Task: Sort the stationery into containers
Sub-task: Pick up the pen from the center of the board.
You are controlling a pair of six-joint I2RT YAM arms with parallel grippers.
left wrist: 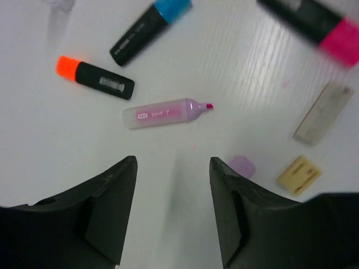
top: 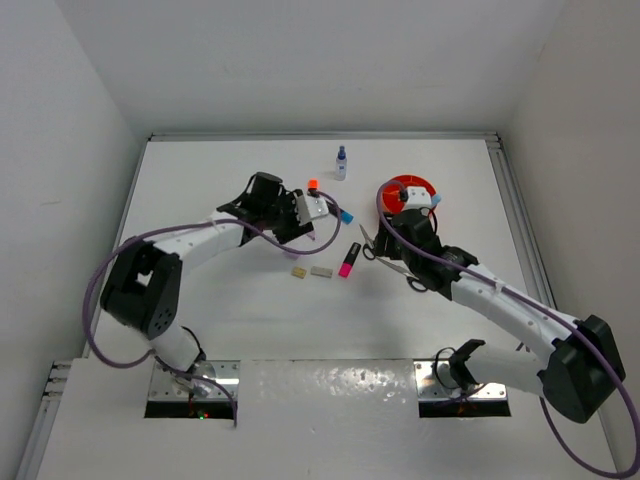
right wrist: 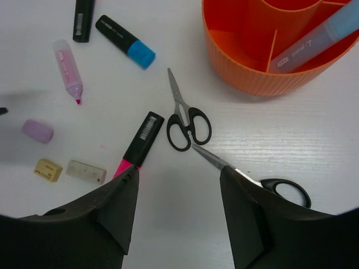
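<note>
Orange ribbed plastic forms the tub (right wrist: 235, 75), ahead and to the right of the right gripper (right wrist: 179, 207), whose jaws stand wide apart with nothing between them. A pale blue marker (right wrist: 314, 42) leans in an outer compartment; its lettering may read "point", though it is too soft to be sure. Just ahead of that gripper lie small scissors (right wrist: 185, 115), with a second pair (right wrist: 216, 159) by its right finger and a pink-capped marker (right wrist: 140, 143) by its left, barcode showing.

The left gripper (left wrist: 171, 216) is also spread and empty above the surface (left wrist: 252, 84). Straight ahead of it lies the uncapped lilac marker (left wrist: 162, 113) with a white label, its cap (left wrist: 242, 166) beside the right finger. Ahead-left, an orange-capped marker (left wrist: 95, 78) bears a barcode sticker.
</note>
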